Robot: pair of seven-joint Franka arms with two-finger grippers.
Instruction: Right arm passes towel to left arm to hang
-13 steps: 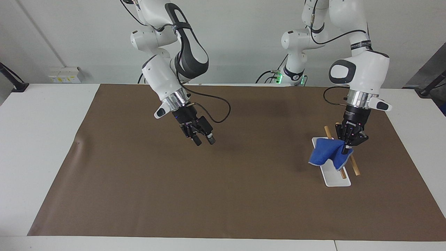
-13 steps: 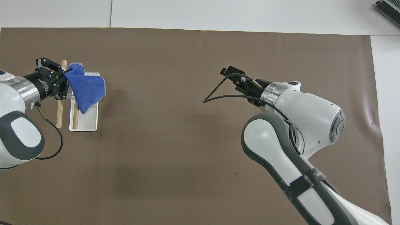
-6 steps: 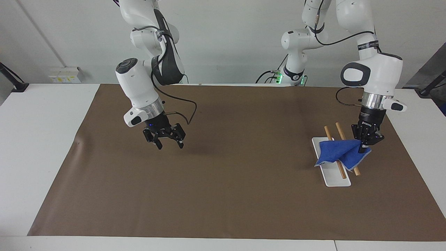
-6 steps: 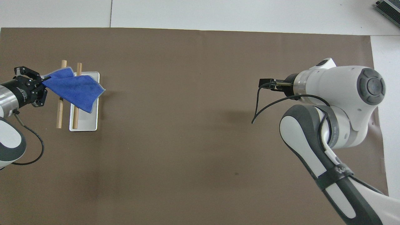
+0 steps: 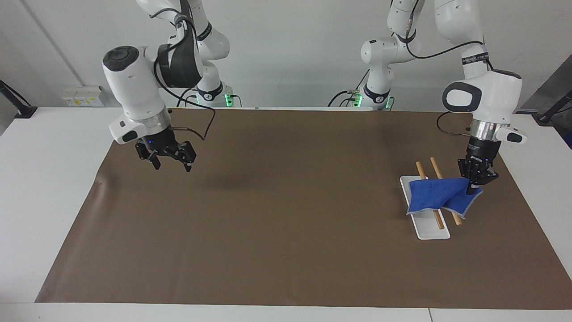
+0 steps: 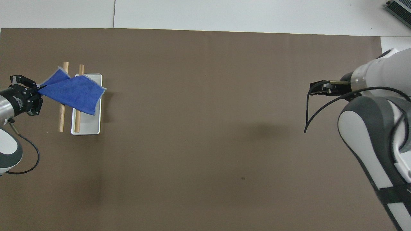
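The blue towel (image 5: pixel 440 195) (image 6: pixel 72 93) drapes across two wooden rods at the left arm's end of the table. My left gripper (image 5: pixel 470 191) (image 6: pixel 39 89) is shut on one corner of the towel, just past the outer rod, with the cloth stretched between it and the rods. My right gripper (image 5: pixel 171 163) (image 6: pixel 313 89) hangs open and empty above the brown mat at the right arm's end of the table. The right arm (image 5: pixel 134 96) shows a small green light at its base.
Two wooden rods (image 5: pixel 449 211) (image 6: pixel 61 118) lie side by side, one over a white tray (image 5: pixel 430 232) (image 6: pixel 88 126) and one beside it. A brown mat (image 5: pixel 286 214) covers most of the white table (image 5: pixel 49 147). A black cable (image 6: pixel 307 112) loops from the right wrist.
The right arm has swung away toward its own end of the table. The left gripper has pulled the towel outward across the rods, spreading it flatter.
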